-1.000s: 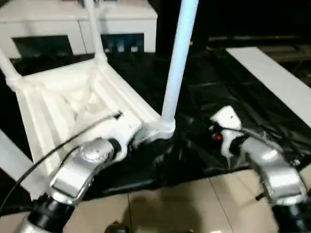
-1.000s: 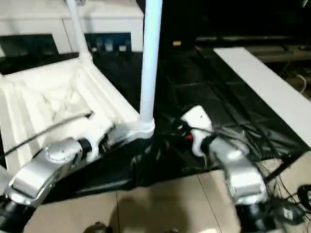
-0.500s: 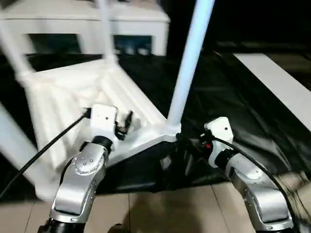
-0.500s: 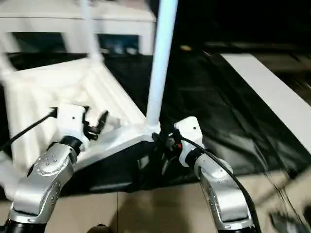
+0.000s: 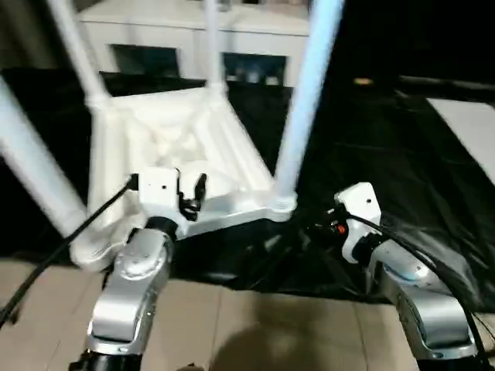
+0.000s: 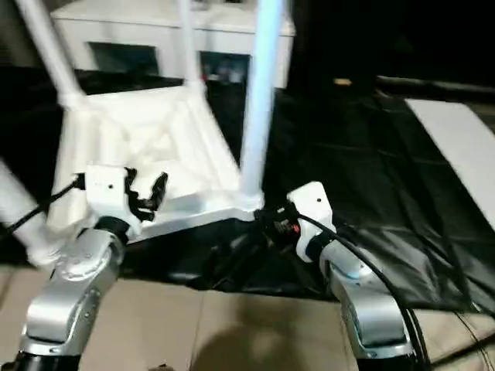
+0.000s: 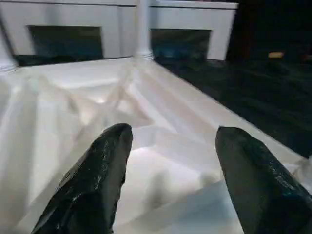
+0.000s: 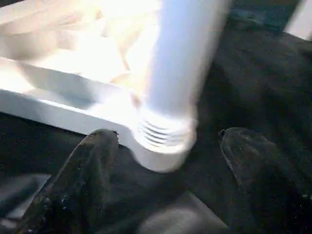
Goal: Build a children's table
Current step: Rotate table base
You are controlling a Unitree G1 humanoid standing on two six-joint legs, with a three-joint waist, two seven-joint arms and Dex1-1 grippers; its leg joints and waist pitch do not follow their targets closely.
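White plastic forms the table top (image 5: 182, 147), which we keep upside down on the black sheet (image 5: 387, 147) so that the ribbed underside and the round corner sockets face upward for the legs. We use the table top as the reference for every position below.

Four legs rise from its corners: the near right leg (image 5: 303, 100) stands in the near right socket (image 8: 163, 141), where thread rings show at its base; the far right leg (image 5: 213, 46) and the far left leg (image 5: 73, 50) stand at the far corners; the near left leg (image 5: 35, 174) leans out from the near left corner. We judge all four legs fitted, so what remains is likely to be checking their seating and turning the table upright.

The left gripper (image 5: 189, 197) sits at the near edge of the table top, between the two near corners. Its fingers (image 7: 97, 180) stand well apart over the ribbed underside, with nothing between them. We cannot tell whether they touch the plastic.

The right gripper (image 6: 267, 220) sits just beside the near right socket, on the side away from the table top's centre. Its fingers (image 8: 85, 175) are spread to either side of the socket and clamp nothing. We judge this placement suited to closing on the leg base or the corner.

Beyond the far edge of the table top stands a white cabinet (image 5: 193, 35) with glass doors. On the near side, tiled floor (image 5: 255, 325) meets the black sheet.
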